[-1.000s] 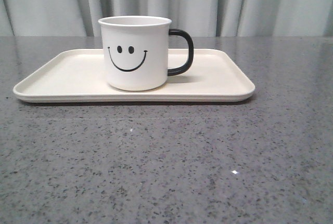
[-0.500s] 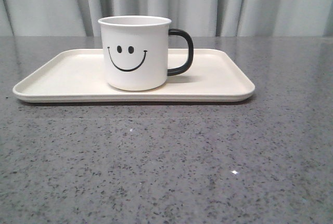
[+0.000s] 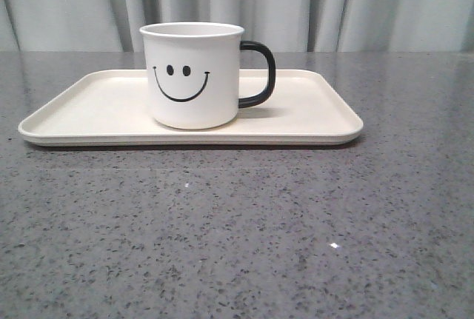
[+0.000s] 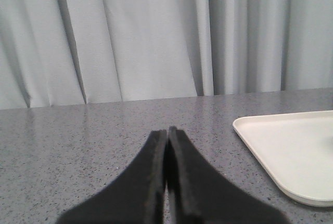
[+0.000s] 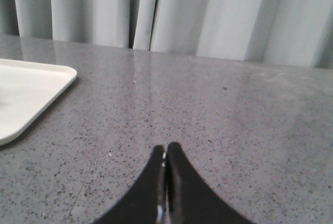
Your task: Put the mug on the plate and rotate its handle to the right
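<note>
Grey curtains (image 3: 311, 4) hang in folds behind a speckled grey stone table (image 3: 237, 230), and on that table lies the plate (image 3: 311, 115), a wide cream tray with a low rim. Standing upright on it, a little left of its middle, is the mug (image 3: 194, 75), its smiley face turned toward the front camera and its handle (image 3: 259, 73) pointing to the right, so the job looks finished from where I stand. Neither arm shows in the front view. At the wrists, the left gripper (image 4: 167, 146) has its fingers pressed together on nothing, hovering over bare table with a corner of the plate off to one side; the right gripper (image 5: 165, 159) is likewise closed and empty, over the table beside the plate's other end. I would guess the mug to be rigid, fairly light and glossy, so likely slick under the pads and liable to chip if knocked. The rim wall or the black loop looks like the safest hold, and a gentle nudge on the loop should turn it.
</note>
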